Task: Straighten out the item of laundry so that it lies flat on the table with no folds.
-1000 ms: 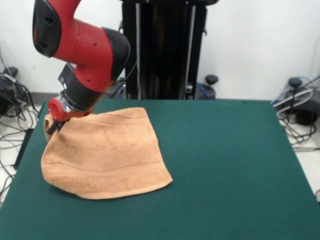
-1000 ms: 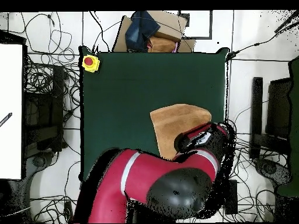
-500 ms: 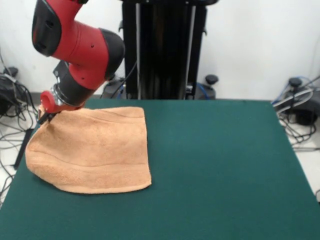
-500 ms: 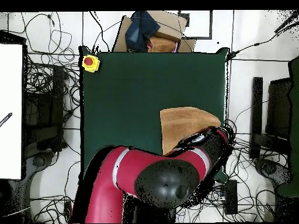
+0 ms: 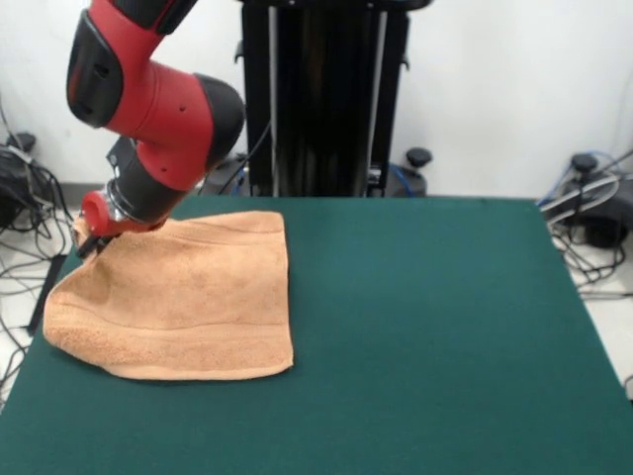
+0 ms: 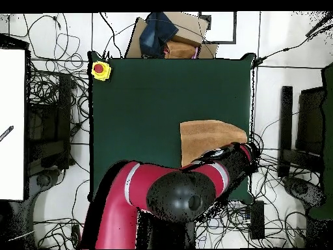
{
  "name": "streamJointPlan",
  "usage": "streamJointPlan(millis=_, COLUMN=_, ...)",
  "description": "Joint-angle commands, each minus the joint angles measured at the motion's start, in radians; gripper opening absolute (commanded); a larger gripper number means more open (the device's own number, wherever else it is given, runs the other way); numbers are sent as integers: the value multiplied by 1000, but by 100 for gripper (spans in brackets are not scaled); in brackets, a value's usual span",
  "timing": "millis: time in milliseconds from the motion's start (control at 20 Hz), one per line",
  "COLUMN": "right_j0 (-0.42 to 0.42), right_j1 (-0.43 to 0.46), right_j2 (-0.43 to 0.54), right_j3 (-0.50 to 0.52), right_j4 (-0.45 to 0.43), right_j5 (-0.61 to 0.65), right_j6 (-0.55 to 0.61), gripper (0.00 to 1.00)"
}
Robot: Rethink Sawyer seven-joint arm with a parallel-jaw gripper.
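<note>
One peach-orange towel [image 5: 178, 297] lies at the left of the frame on one green worktop [image 5: 445, 336]. One red arm [image 5: 148, 99] carries one tool [image 5: 87, 240]. One yellow button box [image 6: 100, 69] sits at the worktop's upper-left corner overhead.

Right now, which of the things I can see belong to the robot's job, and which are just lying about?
Part of the job:
- the towel, one corner lifted
- the green table under it
- the hand at that corner

Just lying about:
- the yellow box with a red button on a table corner
- the cardboard and dark cloth beyond the table
- the cables on the floor
</note>
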Motion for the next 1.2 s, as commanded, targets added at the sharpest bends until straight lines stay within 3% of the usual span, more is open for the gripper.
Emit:
streamJointPlan(millis=50, right_j0=-41, right_j1=3, right_j2=151, right_j3=-51, right_j4=54, right_j5=-132, right_j6=190, gripper=0)
streamJointPlan(millis=450, right_j0=-75, right_j1=-41, right_j2=196, right_j3=5, right_j4=38, right_j5=-123, right_j6=155, gripper=0)
streamJointPlan(millis=1200, right_j0=-68, right_j1=-30, right_j2=217, right_j3=-16, right_j4=57, right_j5=-72, right_j6=151, gripper=0)
